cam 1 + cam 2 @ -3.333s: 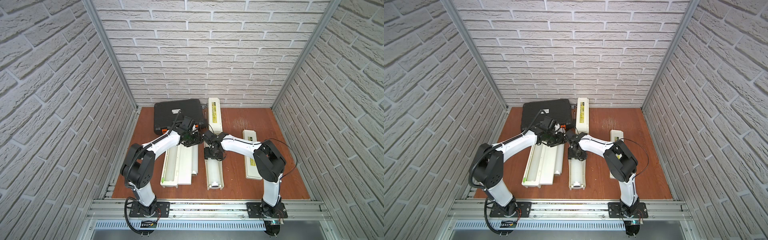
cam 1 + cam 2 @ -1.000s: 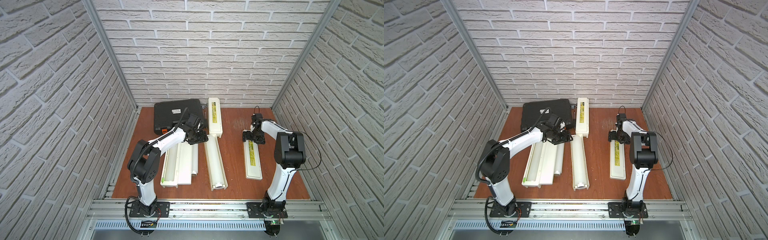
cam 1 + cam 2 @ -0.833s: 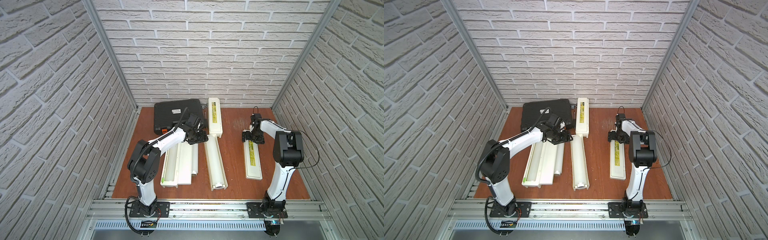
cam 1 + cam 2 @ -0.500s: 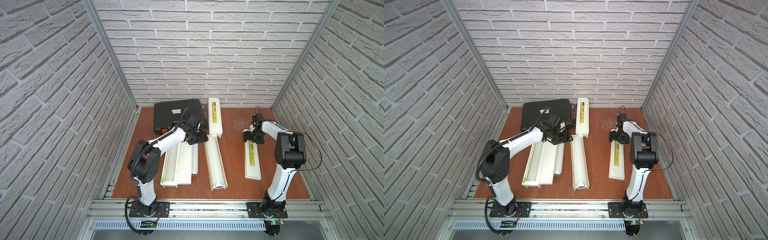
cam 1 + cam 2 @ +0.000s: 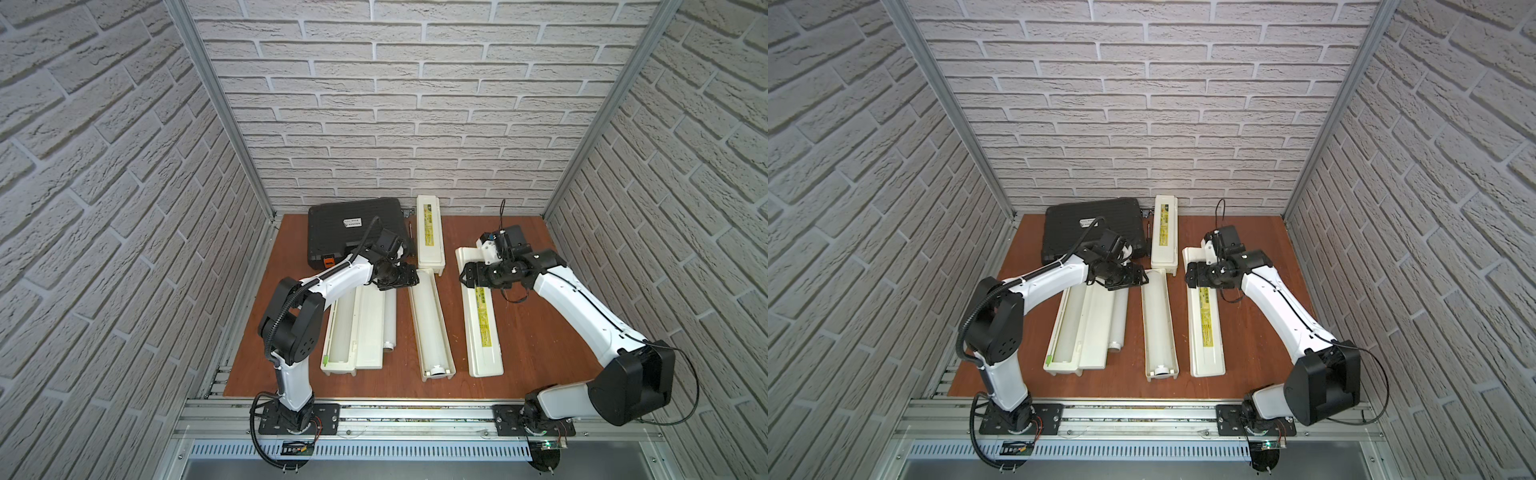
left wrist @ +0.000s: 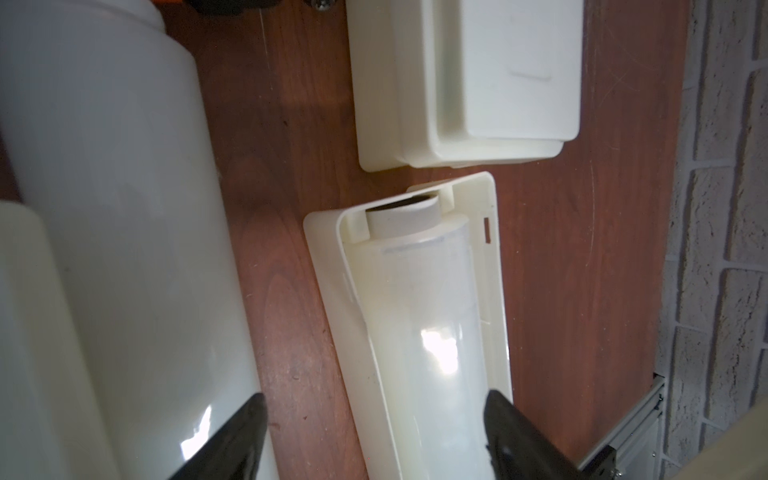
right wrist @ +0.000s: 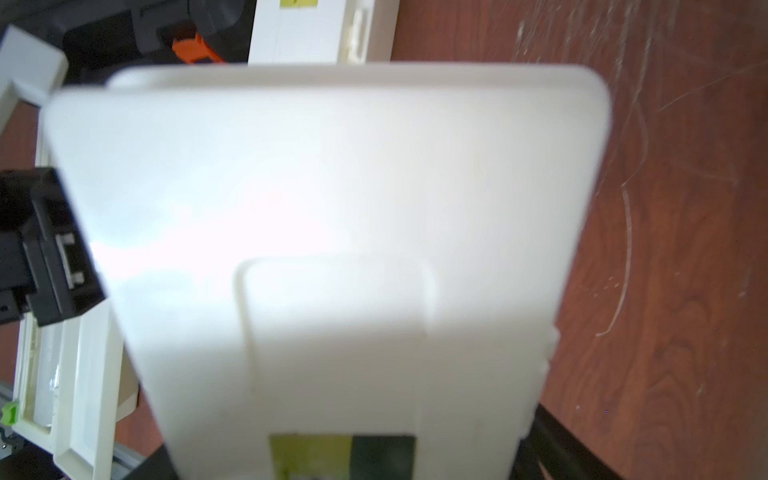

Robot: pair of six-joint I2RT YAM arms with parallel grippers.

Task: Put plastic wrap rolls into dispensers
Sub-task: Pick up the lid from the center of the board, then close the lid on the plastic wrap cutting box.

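Observation:
A plastic wrap roll (image 5: pixel 430 324) lies inside the open middle dispenser (image 5: pixel 444 353); its core stub (image 6: pixel 403 216) rests in the far end. My left gripper (image 5: pixel 404 279) hovers open over that far end, its fingers (image 6: pixel 232 440) straddling the dispenser's wall. A second, loose roll (image 5: pixel 389 320) lies beside the left dispenser (image 5: pixel 340 332), whose lid is folded open. My right gripper (image 5: pixel 478 277) is shut across the far end of the loose lid on the right. In the right wrist view the lid (image 7: pixel 332 187) fills the space between the jaws.
A closed dispenser (image 5: pixel 430 232) lies at the back centre, next to a black case (image 5: pixel 353 232) with an orange latch. Brick walls close in on three sides. Bare wooden table (image 5: pixel 548 332) shows right of the loose lid.
The right gripper closed on the loose lid's far end, lifted the lid off the table and carried it left, and the right arm's elbow dropped outward. The left gripper opened wider in place.

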